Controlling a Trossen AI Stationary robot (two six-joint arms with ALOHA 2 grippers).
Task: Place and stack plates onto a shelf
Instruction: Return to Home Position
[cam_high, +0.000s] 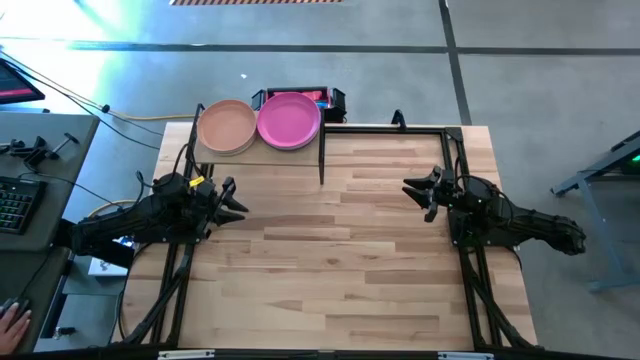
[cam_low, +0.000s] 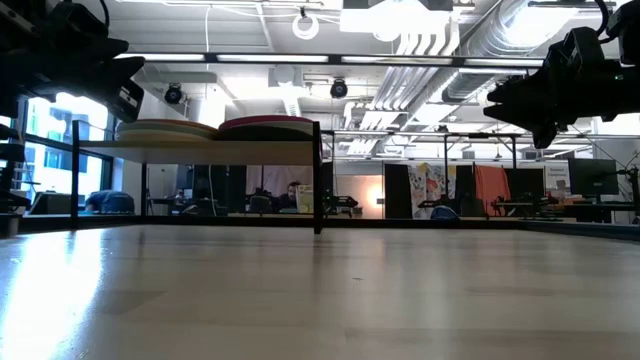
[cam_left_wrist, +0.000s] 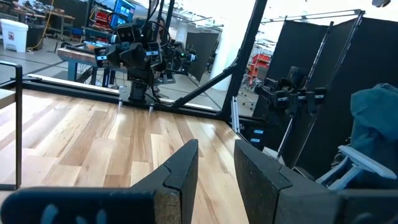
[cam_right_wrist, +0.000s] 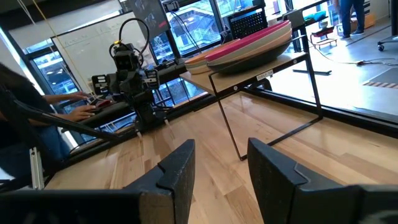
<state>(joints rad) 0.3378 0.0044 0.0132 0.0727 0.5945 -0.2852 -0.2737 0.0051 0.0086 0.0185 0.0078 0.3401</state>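
Left gripper (cam_high: 238, 197) hangs above the left side of the tabletop (cam_high: 340, 260), clear of the wood. From its wrist view I read the fingers as parted by a narrow gap, with nothing between them. Right gripper (cam_high: 412, 192) hangs above the right side in the mirrored pose, its fingers also narrowly parted and empty. Both point toward the table's middle, well apart from each other.

I locate the shelf (cam_high: 300, 153) at the far left corner of the table. All plates in view rest on its raised panel in two stacks set just beside each other:
- the peach-topped stack (cam_high: 227, 126) on the left;
- the magenta-topped stack (cam_high: 289, 119) on the right.

I cannot count the plates in either stack.
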